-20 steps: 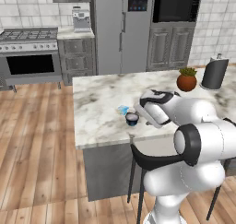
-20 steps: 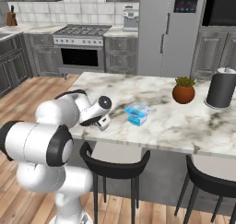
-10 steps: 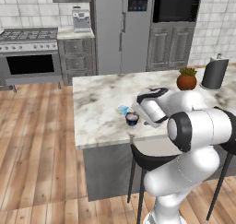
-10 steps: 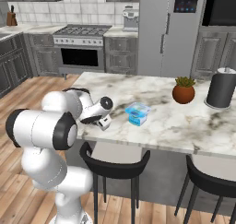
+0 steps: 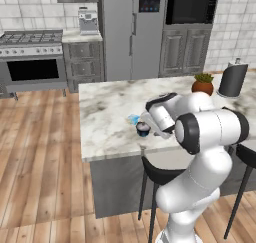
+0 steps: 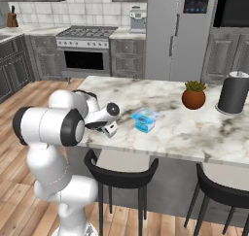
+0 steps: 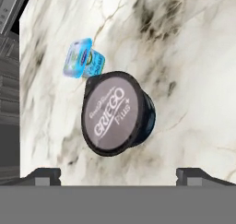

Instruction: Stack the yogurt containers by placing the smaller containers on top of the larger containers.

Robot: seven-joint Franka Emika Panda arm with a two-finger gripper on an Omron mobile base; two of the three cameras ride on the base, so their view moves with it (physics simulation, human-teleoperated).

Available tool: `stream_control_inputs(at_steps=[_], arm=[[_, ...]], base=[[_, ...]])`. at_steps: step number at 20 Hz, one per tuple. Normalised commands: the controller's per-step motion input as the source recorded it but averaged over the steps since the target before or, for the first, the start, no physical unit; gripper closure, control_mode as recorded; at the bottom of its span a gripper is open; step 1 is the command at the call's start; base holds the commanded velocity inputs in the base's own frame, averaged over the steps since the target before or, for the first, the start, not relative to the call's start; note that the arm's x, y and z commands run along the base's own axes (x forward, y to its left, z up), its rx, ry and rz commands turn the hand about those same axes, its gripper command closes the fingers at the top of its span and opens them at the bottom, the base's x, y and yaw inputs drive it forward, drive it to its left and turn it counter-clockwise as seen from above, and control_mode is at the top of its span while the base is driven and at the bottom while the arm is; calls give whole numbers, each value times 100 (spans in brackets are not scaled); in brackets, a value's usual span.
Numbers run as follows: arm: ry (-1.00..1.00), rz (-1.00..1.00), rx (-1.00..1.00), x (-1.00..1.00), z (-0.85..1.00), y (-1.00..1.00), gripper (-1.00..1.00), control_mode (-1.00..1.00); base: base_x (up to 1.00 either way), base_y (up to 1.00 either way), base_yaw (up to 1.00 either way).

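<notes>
A: What containers do we have on the marble counter (image 6: 185, 128)?

B: Three w/ yogurt labels. One dark cup (image 7: 117, 113) w/ a grey lid reading "GRIEGO", one small pale blue cup (image 7: 83, 58) just beyond it, maybe touching, can't tell. Then one bigger bright blue tub (image 6: 145, 120), see-thru, standing apart from the other two toward the counter's middle. All lidded, so we can't see contents.

A: Other stuff?

B: One plant pot (image 6: 193, 96) w/ green leaves, one tall dark cylinder (image 6: 233, 92) w/ a lid. Two black stools (image 6: 121, 172) tucked under the counter edge.

A: Gripper?

B: Gripper (image 7: 118, 173) is spread wide, nothing between the fingertips (image 7: 44, 174); dark cup sits just ahead of them on the counter, not gripped. In the base views the hand hangs low beside that cup.

A: Hard to see?

B: In left base view the arm covers the blue tub, and the pale cup (image 5: 133, 119) is a small blue speck. Dark cup (image 5: 143, 128) shows by the hand.
</notes>
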Motion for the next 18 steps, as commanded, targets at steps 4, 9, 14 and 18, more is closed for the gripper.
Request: stream_control_inputs(at_steps=[4,9,14,18], arm=[[0,0,0,16,-14,3,-100,-100],[0,0,0,17,-13,2,-100,-100],[0,0,0,17,-9,0,-100,-100],[0,0,0,17,-8,0,-100,-100]], base=[[0,0,0],[0,0,0],[0,0,0],[0,0,0]])
